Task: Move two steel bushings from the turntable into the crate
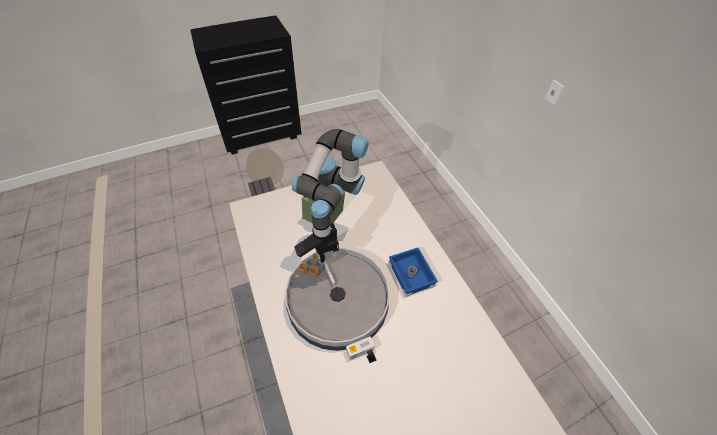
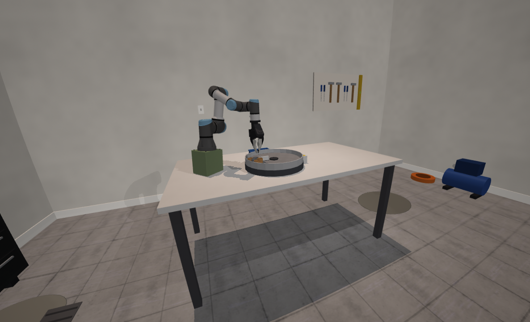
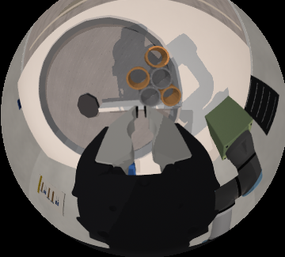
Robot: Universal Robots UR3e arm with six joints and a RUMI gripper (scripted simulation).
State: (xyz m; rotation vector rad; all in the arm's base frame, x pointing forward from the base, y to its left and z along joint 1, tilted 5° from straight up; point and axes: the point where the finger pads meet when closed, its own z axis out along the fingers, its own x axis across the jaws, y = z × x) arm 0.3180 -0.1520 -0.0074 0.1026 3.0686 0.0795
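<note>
The turntable (image 1: 350,320) (image 2: 275,162) (image 3: 67,71) holds two grey steel bushings (image 3: 161,69) (image 3: 150,88) standing upright, packed against three copper-coloured bushings (image 3: 166,60) (image 3: 146,76) (image 3: 176,96) near its rim. One grey steel bushing (image 1: 411,275) stands in the blue crate (image 1: 424,287) (image 3: 131,169); the crate is mostly hidden in the exterior view. My gripper (image 1: 322,260) (image 2: 257,152) (image 3: 141,106) is shut to a narrow gap with nothing in it. It points down above the turntable, beside the nearer steel bushing of the cluster.
A pale upright divider (image 1: 329,274) (image 3: 119,106) runs from the rim side toward the dark hub (image 1: 337,294) (image 3: 88,105), close beside the cluster. The turntable has a raised wall. A white box with a yellow label (image 1: 360,348) stands at its edge. The green arm base (image 2: 207,162) (image 3: 227,120) is behind.
</note>
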